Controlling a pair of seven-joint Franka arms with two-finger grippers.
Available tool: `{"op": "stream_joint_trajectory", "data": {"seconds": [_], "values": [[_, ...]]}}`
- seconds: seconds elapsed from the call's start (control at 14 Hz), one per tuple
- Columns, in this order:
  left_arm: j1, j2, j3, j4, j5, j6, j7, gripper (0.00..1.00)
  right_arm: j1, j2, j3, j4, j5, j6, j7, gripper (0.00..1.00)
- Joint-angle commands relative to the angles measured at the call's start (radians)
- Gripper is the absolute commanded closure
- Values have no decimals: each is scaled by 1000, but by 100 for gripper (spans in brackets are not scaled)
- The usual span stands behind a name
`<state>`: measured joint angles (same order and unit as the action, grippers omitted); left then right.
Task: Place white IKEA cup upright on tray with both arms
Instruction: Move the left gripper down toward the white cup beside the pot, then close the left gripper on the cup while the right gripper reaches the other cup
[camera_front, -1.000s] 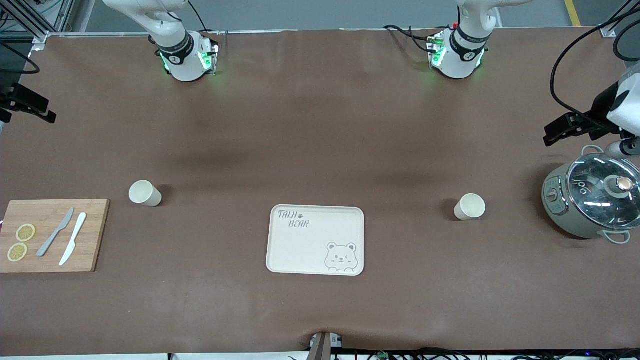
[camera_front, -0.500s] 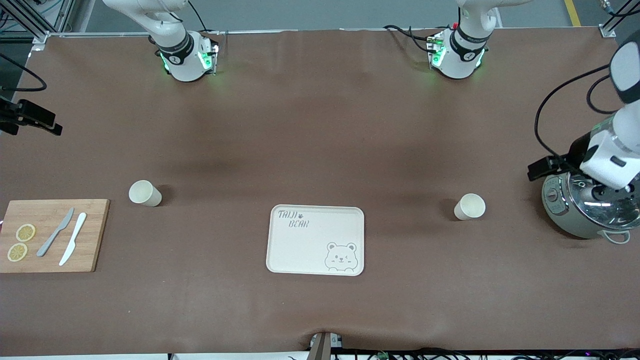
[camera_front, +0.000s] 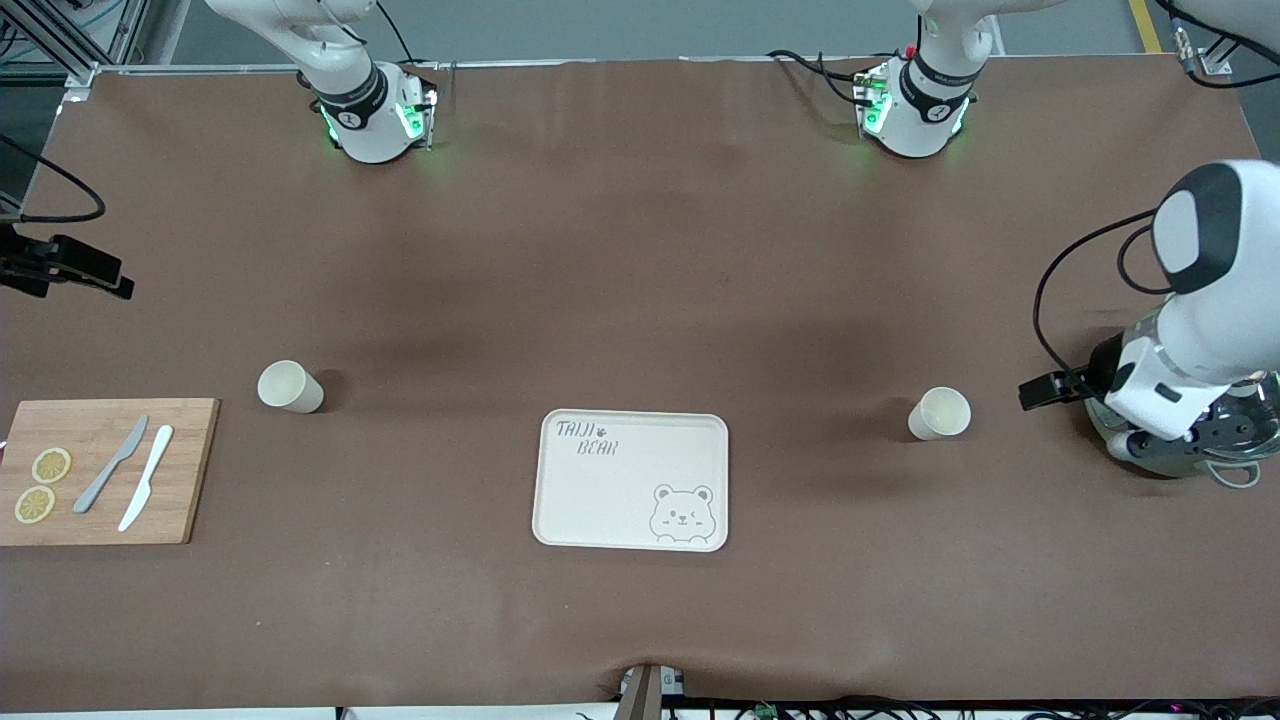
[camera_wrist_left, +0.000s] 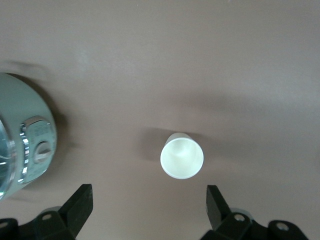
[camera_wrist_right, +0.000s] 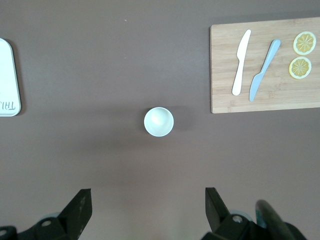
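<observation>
Left arm's swung in from its end of the worktop, so the left pincer (camera_wrist_left: 147, 212) now hangs wide open over the white cup (camera_front: 939, 413) there. Right pincer (camera_wrist_right: 146, 212) crept inward from the other edge too.

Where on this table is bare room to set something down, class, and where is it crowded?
The tray is bare. Open cloth lies between it and each cup, and from the cups up to the arm bases. Crowded: the cutting board with knives and lemon slices, and the cooker under the left gripper. The right gripper hangs open.
</observation>
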<state>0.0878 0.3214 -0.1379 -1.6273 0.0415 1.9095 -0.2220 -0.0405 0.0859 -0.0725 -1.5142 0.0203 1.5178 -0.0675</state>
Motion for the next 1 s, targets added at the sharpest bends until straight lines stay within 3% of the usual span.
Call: {"op": "stream_joint_trajectory", "data": {"seconds": [0.0, 0.36, 0.5, 0.71, 0.93], "values": [[-3, 57, -6, -23, -20, 83, -22, 0, -27, 55, 10, 28, 1, -7, -38, 0], [-3, 59, -9, -247, -18, 307, -22, 0, -56, 81, 10, 13, -19, -10, -54, 0], [-3, 65, -8, -308, -18, 383, -22, 6, -90, 152, 11, 9, -4, 10, -55, 0], [1, 65, -8, -365, -18, 436, -22, 10, -98, 184, 10, -45, -5, 21, -54, 0], [4, 65, -8, -396, -20, 436, -20, 25, -96, 196, 10, -165, -5, 183, -54, 0]]}}
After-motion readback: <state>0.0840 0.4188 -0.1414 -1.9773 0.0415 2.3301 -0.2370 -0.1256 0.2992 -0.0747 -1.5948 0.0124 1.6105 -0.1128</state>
